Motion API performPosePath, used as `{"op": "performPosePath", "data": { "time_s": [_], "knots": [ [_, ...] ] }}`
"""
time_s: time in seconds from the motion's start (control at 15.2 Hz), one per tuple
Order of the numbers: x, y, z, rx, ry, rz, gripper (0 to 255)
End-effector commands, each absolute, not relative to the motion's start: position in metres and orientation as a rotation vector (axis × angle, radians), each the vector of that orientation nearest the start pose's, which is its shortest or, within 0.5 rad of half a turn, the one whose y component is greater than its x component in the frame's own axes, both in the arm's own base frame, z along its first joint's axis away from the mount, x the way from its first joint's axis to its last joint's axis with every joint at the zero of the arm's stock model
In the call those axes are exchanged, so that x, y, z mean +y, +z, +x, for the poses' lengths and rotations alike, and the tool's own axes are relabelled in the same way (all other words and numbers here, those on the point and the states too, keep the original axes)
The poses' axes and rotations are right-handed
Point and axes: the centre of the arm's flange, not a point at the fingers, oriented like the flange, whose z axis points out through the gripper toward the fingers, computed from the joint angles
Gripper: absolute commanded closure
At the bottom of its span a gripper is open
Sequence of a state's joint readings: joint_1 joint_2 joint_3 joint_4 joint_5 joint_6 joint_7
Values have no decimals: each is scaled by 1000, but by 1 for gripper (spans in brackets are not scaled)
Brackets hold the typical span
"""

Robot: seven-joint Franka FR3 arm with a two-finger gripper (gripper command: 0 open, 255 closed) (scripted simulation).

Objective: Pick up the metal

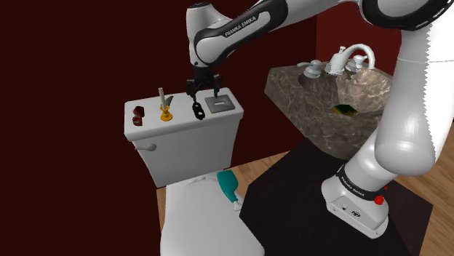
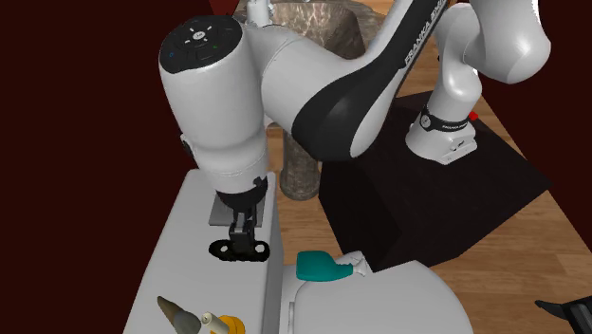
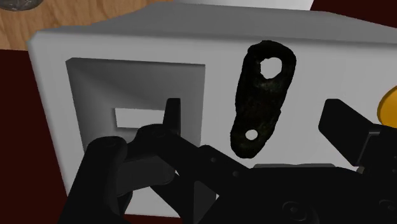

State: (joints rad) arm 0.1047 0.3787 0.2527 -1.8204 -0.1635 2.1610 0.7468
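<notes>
The flat black metal piece with two holes lies on the pale grey toilet tank lid. In the shoulder view it sits between a yellow-based upright ornament on its left and a square grey recess on its right, which holds a small white bar. The black gripper hangs just above the piece, its fingers spread apart and clasping nothing. Far right, a mottled stone sink basin contains a green-and-yellow sponge.

Shoulder cam: high, far, by stand. 2nd cam: opposite side, closer. Wrist cam: v. close. All see tank top, black piece.
</notes>
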Motion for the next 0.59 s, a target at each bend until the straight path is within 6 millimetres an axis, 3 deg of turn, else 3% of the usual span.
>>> {"op": "performPosePath", "data": {
  "time_s": [0.0,0.13,0.53],
  "knots": [
    [215,315,623,535,-4,-3148,0],
    [223,300,641,568,-3,-3145,0],
    [223,268,641,568,-3,-3145,0]
  ]
}}
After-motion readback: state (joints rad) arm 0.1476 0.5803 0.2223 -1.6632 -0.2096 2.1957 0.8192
